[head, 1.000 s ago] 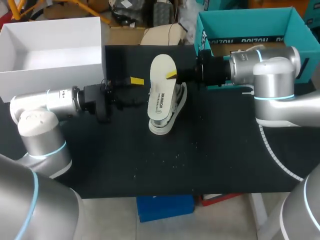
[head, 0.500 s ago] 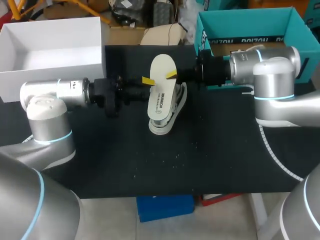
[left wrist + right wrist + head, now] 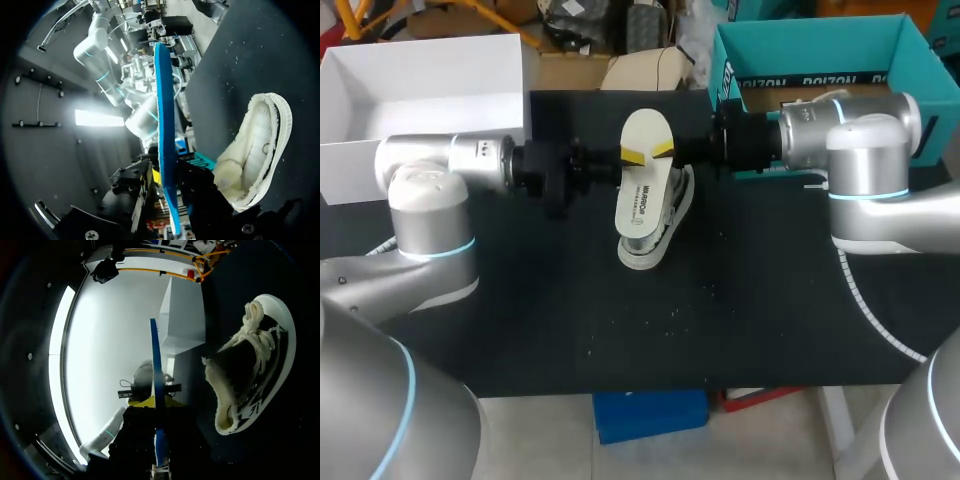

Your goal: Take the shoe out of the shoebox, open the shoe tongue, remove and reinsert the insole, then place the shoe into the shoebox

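Over the middle of the counter (image 3: 740, 300), the insole (image 3: 642, 190) is out and hangs just above the shoe (image 3: 642, 256), which sits on the counter. The right gripper (image 3: 663, 150) is clamped on one edge. Big change: the left gripper (image 3: 632, 157) slid in from just off to the side and now straddles the opposite edge. Can't tell if it's squeezed down yet. Looks like two-handed setup for reinserting.

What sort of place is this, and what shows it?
Likely a robot lab bench: left arm and right arm over a black table, right gripper holding an insole above a shoe, a white box and a teal box behind.
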{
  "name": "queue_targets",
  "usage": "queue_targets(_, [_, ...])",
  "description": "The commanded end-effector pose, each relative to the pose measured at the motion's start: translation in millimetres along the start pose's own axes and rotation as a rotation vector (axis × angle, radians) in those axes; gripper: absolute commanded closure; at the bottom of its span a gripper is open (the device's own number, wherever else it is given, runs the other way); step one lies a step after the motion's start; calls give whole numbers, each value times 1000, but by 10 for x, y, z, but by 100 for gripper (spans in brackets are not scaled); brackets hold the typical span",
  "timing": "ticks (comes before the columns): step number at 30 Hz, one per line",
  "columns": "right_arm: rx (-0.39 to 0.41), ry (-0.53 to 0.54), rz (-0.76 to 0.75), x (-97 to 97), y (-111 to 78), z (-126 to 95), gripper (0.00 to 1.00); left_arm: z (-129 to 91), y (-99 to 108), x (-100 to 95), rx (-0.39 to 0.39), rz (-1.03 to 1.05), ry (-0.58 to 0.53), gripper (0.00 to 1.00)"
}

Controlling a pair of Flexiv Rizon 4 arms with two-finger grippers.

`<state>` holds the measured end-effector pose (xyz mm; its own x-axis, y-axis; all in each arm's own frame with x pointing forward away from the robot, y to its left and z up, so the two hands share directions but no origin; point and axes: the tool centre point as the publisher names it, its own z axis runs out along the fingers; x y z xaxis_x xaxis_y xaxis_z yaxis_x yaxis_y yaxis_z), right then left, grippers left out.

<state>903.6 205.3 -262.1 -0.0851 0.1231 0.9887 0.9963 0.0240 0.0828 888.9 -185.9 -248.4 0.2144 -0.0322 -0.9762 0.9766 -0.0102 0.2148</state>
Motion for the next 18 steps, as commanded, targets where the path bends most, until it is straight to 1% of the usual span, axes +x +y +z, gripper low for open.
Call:
queue_targets(1, [0,0,0,-3,0,7,100,41,33,40,9,-5,9,80])
queue_targets(6, [0,0,0,-3,0,7,100,88,44,81,30,-22,29,86])
queue_targets(8, [0,0,0,-3,0,7,100,105,45,88,38,-29,40,100])
queue_targets(13, [0,0,0,-3,0,7,100,112,6,98,49,-40,56,100])
queue_targets(14, [-2,1,-2,4,0,-5,76,102,-15,92,49,-41,57,100])
queue_targets(15, [-8,-7,-6,8,2,-21,0,89,-39,82,48,-46,59,100])
queue_targets(18, [1,-69,-13,2,-17,-72,0,33,-120,37,36,-52,69,100])
